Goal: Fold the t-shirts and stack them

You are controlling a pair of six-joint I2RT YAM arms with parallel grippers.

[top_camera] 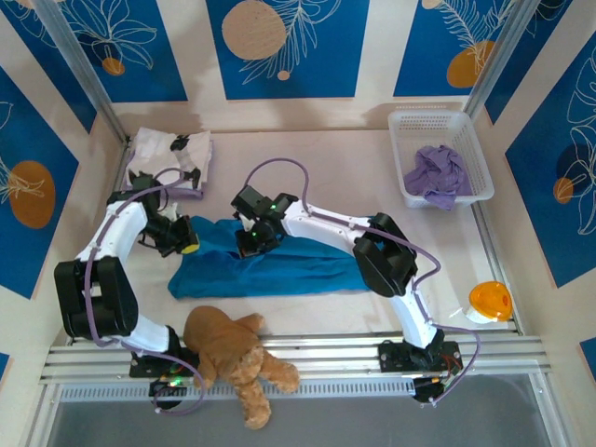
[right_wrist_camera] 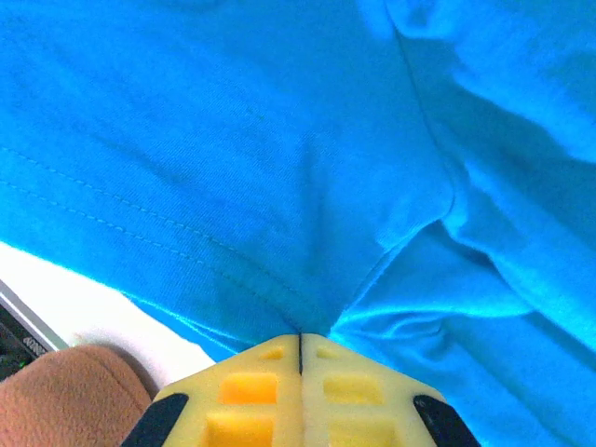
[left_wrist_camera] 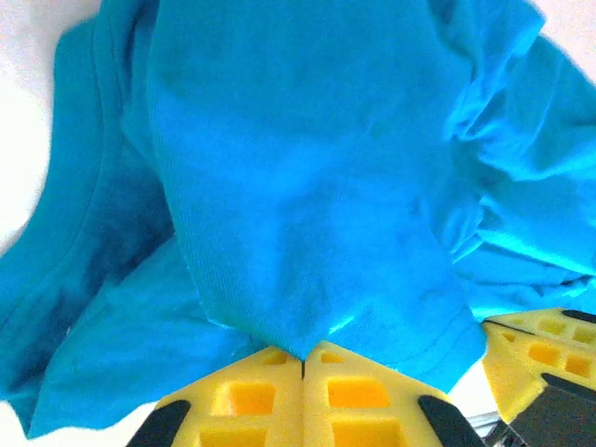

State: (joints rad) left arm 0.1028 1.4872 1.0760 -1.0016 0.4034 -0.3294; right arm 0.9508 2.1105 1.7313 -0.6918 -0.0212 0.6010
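**Teal-blue t-shirt [top_camera: 279, 265] pinched by both arms**

The shirt lies rumpled across the middle of the table [top_camera: 326, 172], just behind the teddy bear [top_camera: 237, 349]. The left gripper [left_wrist_camera: 303, 356] and the right gripper [right_wrist_camera: 300, 341] are each clamped onto a fold of it. The cloth looks light and limp, likely to sag; hems or shoulder seams should give the surest hold.

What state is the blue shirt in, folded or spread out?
Half-folded and rumpled: the blue shirt lies as a creased band, cloth doubled over itself, with the left claw and right claw shut on it.
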